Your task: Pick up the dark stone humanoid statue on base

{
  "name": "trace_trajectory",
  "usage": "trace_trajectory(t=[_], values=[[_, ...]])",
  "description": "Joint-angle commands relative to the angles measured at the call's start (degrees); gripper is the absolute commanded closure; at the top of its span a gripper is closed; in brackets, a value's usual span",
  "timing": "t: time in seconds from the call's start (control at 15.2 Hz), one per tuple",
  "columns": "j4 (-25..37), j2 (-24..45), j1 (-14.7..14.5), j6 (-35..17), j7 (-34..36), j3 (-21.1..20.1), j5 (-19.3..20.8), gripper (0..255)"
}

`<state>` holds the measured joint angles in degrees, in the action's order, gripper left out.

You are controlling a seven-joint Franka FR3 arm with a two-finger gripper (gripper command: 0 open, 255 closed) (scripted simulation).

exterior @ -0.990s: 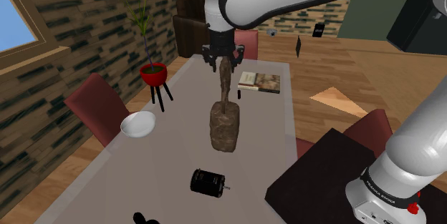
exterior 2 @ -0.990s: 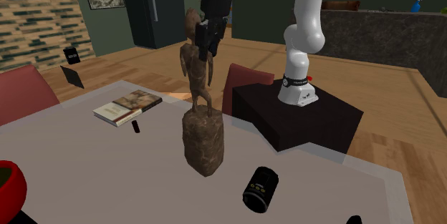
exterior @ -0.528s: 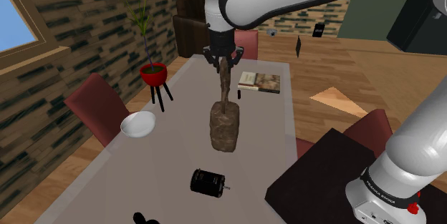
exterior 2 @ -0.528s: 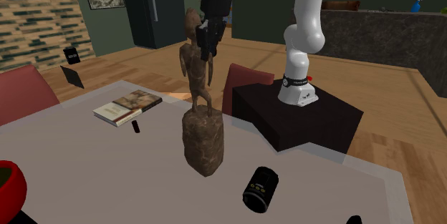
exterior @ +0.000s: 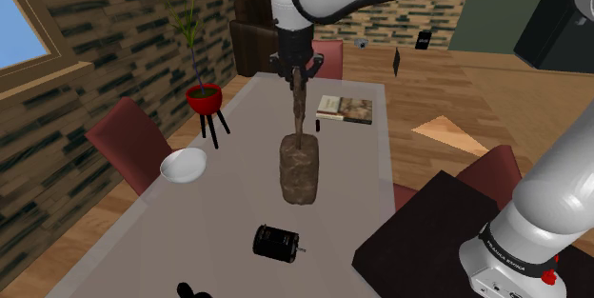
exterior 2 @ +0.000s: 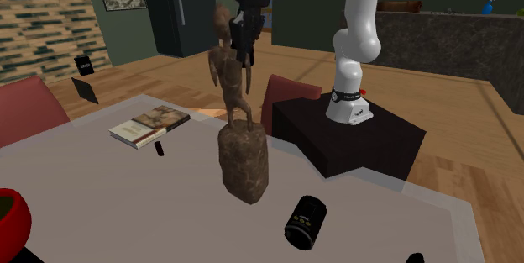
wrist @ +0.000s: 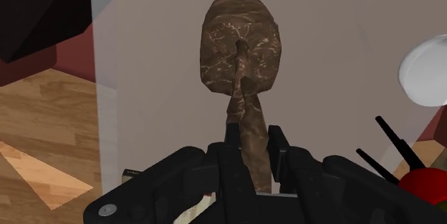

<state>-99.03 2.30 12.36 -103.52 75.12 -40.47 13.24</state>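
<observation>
While the white bowl (exterior: pixel 183 165) sits at the shoulder view's left, the dark statue (exterior: pixel 299 158) is over the middle of the table (exterior: pixel 228 220), its long axis near upright, running straight up into the gripper (exterior: pixel 298 75) clamped on its upper body, with the book (exterior: pixel 345 109) farther right.

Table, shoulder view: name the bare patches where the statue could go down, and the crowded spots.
Bare table lies between the white bowl, the base of the statue and the black cylinder. Another strip runs from the statue to the table edge nearest the stand. Crowded: the edge by the red pot and bowl.
</observation>
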Motion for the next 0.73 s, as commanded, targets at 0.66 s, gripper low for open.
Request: trace_trajectory(t=[0.66], values=[[9.1, 1.2, -0.6, 8.0, -0.9, -0.4, 0.6, 255]])
